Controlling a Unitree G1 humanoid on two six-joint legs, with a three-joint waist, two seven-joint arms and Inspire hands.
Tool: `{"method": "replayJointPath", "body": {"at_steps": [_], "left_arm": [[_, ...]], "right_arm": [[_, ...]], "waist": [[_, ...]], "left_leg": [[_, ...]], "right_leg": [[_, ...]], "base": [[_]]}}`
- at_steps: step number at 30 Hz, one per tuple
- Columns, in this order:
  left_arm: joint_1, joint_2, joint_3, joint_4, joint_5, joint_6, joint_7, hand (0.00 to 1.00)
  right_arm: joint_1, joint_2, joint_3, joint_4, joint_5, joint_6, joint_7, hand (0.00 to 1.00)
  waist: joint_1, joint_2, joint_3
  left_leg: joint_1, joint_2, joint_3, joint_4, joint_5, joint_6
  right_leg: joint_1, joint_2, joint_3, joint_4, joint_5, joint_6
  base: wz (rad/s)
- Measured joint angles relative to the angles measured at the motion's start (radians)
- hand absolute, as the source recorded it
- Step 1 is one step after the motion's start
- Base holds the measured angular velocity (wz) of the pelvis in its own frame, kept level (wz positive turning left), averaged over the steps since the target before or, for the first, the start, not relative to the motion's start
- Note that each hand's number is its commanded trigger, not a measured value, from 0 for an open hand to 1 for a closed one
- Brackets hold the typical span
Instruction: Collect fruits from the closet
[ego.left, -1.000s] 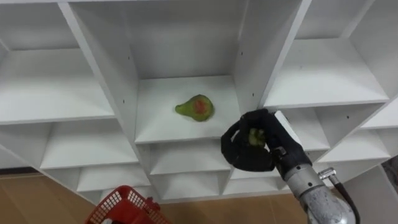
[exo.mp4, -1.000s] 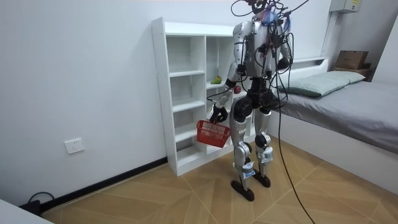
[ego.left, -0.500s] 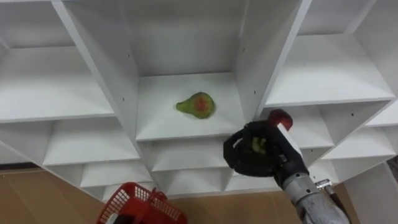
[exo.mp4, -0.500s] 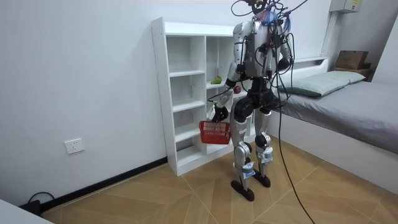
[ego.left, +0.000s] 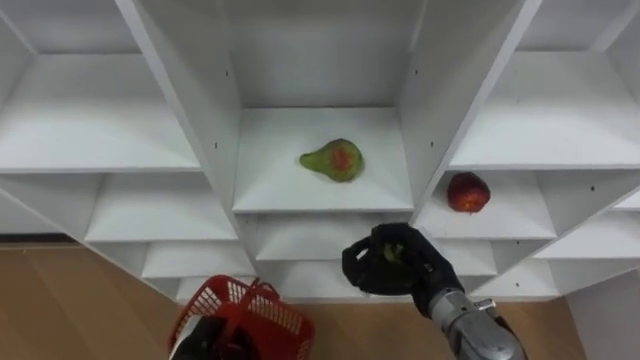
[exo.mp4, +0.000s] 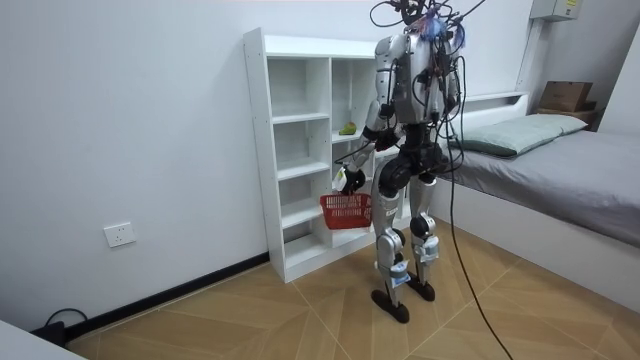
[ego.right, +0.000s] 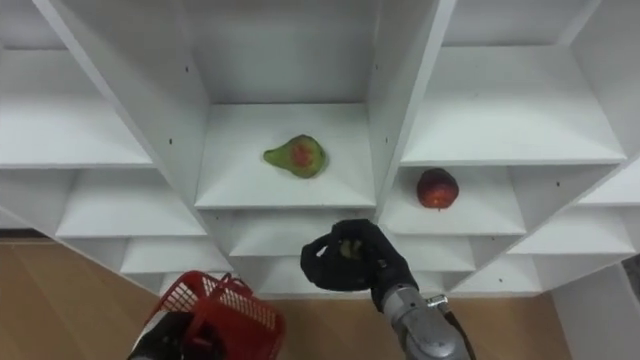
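A green pear with a red blush (ego.left: 335, 160) lies on the middle shelf of the white closet (ego.left: 190, 120). In the compartment to its right rests a red apple (ego.left: 467, 192). Below that shelf my right hand (ego.left: 372, 270) is shut on a small green fruit (ego.left: 393, 252), in front of the lower shelves. At the lower left my left hand (ego.right: 165, 342) holds a red basket (ego.left: 240, 318) by its handle. In the room view I stand facing the closet (exo.mp4: 300, 150), the basket (exo.mp4: 345, 210) hanging at thigh height.
The other compartments of the closet hold nothing. Wooden floor (ego.left: 60, 310) shows below the shelves. A bed (exo.mp4: 560, 160) stands on the room view's right, close behind me. A white wall with a socket (exo.mp4: 118, 235) runs to the room view's left.
My right hand has drawn down and back from the shelf with the green fruit, uncovering the red apple. The basket has come up and nearer under it.
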Motion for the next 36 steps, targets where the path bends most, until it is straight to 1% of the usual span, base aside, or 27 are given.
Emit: {"method": "replayJointPath", "body": {"at_steps": [4, 5, 7, 9, 12, 14, 16, 18, 23, 25, 27, 31, 36], "left_arm": [[-0.006, -0.003, -0.022, 0.0, -0.034, -0.005, -0.018, 1.0], [-0.007, -0.004, -0.035, -0.001, -0.041, -0.005, -0.027, 1.0], [-0.013, -0.005, -0.057, 0.0, -0.062, -0.002, -0.044, 1.0], [-0.029, -0.009, -0.076, -0.001, -0.078, 0.0, -0.056, 1.0], [-0.053, -0.02, -0.076, -0.003, -0.081, 0.0, -0.061, 1.0], [-0.068, -0.025, -0.078, -0.003, -0.108, 0.0, -0.064, 1.0], [-0.085, -0.027, -0.087, -0.004, -0.134, 0.0, -0.063, 1.0], [-0.108, -0.039, -0.095, -0.005, -0.179, 0.0, -0.066, 1.0], [-0.114, -0.045, -0.098, -0.019, -0.197, 0.0, -0.078, 1.0], [-0.114, -0.047, -0.098, -0.021, -0.198, 0.0, -0.078, 1.0], [-0.115, -0.046, -0.1, -0.021, -0.196, 0.0, -0.079, 1.0], [-0.115, -0.043, -0.116, -0.021, -0.196, 0.003, -0.081, 1.0], [-0.116, -0.045, -0.115, -0.021, -0.197, 0.009, -0.082, 1.0]], "right_arm": [[-0.016, -0.004, 0.007, 0.014, 0.011, 0.0, -0.001, 1.0], [-0.027, -0.004, 0.013, 0.032, 0.02, -0.001, -0.002, 1.0], [-0.053, -0.003, 0.029, 0.07, 0.03, -0.001, -0.007, 1.0], [-0.089, 0.0, 0.054, 0.113, 0.034, -0.001, -0.019, 1.0], [-0.123, 0.005, 0.078, 0.15, 0.038, -0.001, -0.028, 1.0], [-0.139, 0.015, 0.092, 0.174, 0.041, -0.002, -0.036, 1.0], [-0.149, 0.02, 0.1, 0.197, 0.046, -0.003, -0.041, 1.0], [-0.152, 0.025, 0.104, 0.212, 0.047, -0.003, -0.047, 1.0], [-0.171, 0.039, 0.106, 0.259, 0.087, -0.003, -0.054, 1.0], [-0.18, 0.04, 0.106, 0.276, 0.099, -0.003, -0.059, 1.0], [-0.2, 0.048, 0.105, 0.303, 0.106, -0.003, -0.067, 1.0], [-0.226, 0.056, 0.105, 0.356, 0.121, -0.002, -0.071, 1.0], [-0.227, 0.066, 0.106, 0.369, 0.125, -0.002, -0.076, 1.0]], "waist": [[0.009, 0.0, -0.0001], [0.011, 0.0, 0.0], [0.018, 0.0, 0.0002], [0.023, 0.002, 0.0023], [0.026, 0.003, 0.0069], [0.031, 0.002, 0.0087], [0.033, 0.001, 0.0091], [0.046, 0.001, 0.0091], [0.048, 0.002, 0.0094], [0.049, 0.005, 0.0112], [0.049, 0.012, 0.0158], [0.051, 0.019, 0.0187], [0.052, 0.023, 0.0177]], "left_leg": [[-0.025, -0.003, -0.009, 0.001, 0.005, 0.0], [-0.027, -0.003, -0.014, 0.002, 0.005, 0.0], [-0.028, -0.003, -0.015, 0.001, 0.005, 0.0], [-0.029, -0.003, -0.018, -0.001, 0.009, 0.001], [-0.031, -0.003, -0.018, -0.003, 0.011, 0.002], [-0.033, -0.003, -0.018, -0.003, 0.011, 0.002], [-0.039, -0.004, -0.018, -0.001, 0.012, 0.002], [-0.051, -0.004, -0.018, 0.0, 0.016, 0.003], [-0.066, -0.004, -0.018, 0.0, 0.019, 0.002], [-0.067, -0.003, -0.018, 0.0, 0.02, 0.002], [-0.069, -0.004, -0.017, 0.0, 0.021, 0.003], [-0.071, -0.003, -0.017, 0.0, 0.022, 0.002], [-0.081, -0.003, -0.017, 0.0, 0.025, 0.002]], "right_leg": [[-0.022, -0.005, -0.008, 0.0, 0.0, 0.0], [-0.022, -0.01, -0.016, 0.0, 0.0, 0.0], [-0.022, -0.01, -0.018, 0.0, 0.0, 0.0], [-0.022, -0.014, -0.025, 0.0, 0.0, 0.0], [-0.022, -0.015, -0.032, 0.0, 0.0, 0.0], [-0.022, -0.015, -0.037, 0.0, 0.0, 0.0], [-0.025, -0.015, -0.049, 0.0, 0.0, 0.0], [-0.034, -0.015, -0.053, 0.0, 0.0, 0.0], [-0.042, -0.017, -0.067, 0.0, 0.0, 0.0], [-0.042, -0.017, -0.071, 0.0, 0.0, 0.0], [-0.043, -0.019, -0.076, 0.0, 0.0, 0.0], [-0.044, -0.024, -0.079, 0.0, 0.0, 0.0], [-0.053, -0.024, -0.08, 0.0, 0.0, 0.0]], "base": [[0.08], [0.13], [0.08], [0.07], [0.07], [0.06], [0.08], [0.06], [0.07], [0.09], [0.05], [0.03], [0.0]]}}
